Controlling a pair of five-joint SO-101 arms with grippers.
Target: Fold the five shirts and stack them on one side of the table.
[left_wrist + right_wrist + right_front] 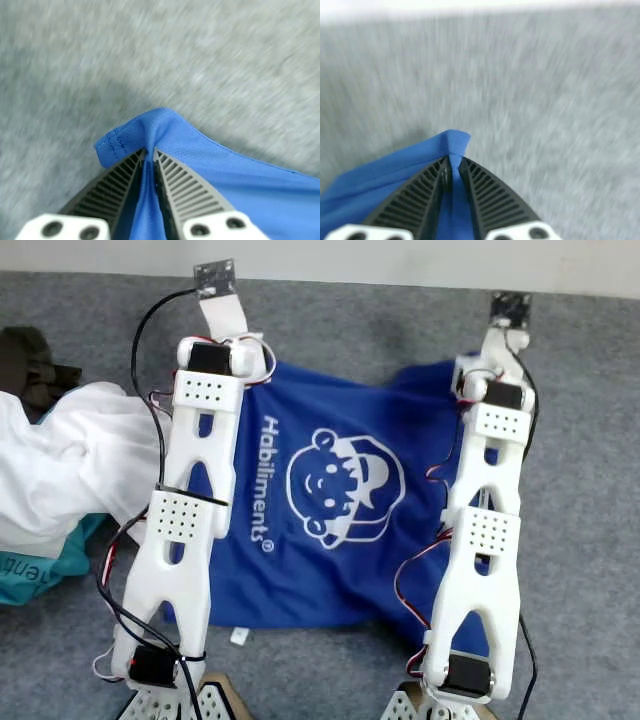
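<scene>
Presently the left gripper (149,154) and right gripper (454,164) pinch one blue shirt (330,575) beside perhaps three heaped shirts (70,470).

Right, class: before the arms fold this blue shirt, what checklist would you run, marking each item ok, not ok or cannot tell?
1. Left hand shut on a corner of the blue shirt: ok.
2. Right hand shut on another corner: ok.
3. Blue shirt spread print-up: ok.
4. White shirt clear of the blue one: cannot tell, an arm hides their border.
5. White shirt folded: not ok, crumpled heap.
</scene>
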